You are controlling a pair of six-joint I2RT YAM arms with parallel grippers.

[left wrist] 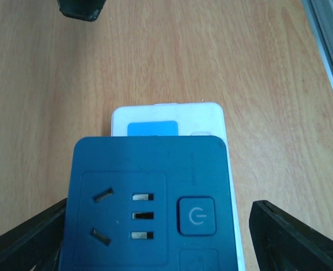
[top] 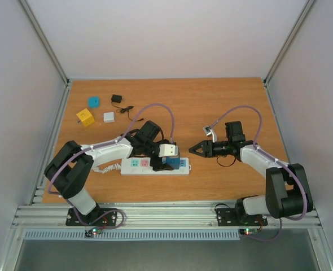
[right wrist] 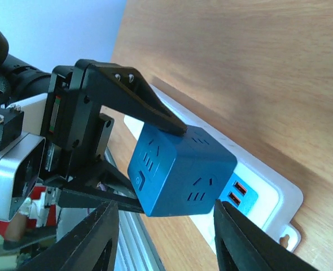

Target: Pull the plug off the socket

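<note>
Grasp step. Plug [right wrist: 180, 169] sits at socket's [top: 155, 165] 3 o'clock end. Left gripper [left wrist: 158, 210] straddles it, spread wide, unclamped. Right gripper [top: 196, 149] gaping, empty, at plug's 3 o'clock. Next: clamp, pull straight off.

Blue cube plug [left wrist: 149, 209] atop white socket [left wrist: 167, 112], jaws flanking.
</note>
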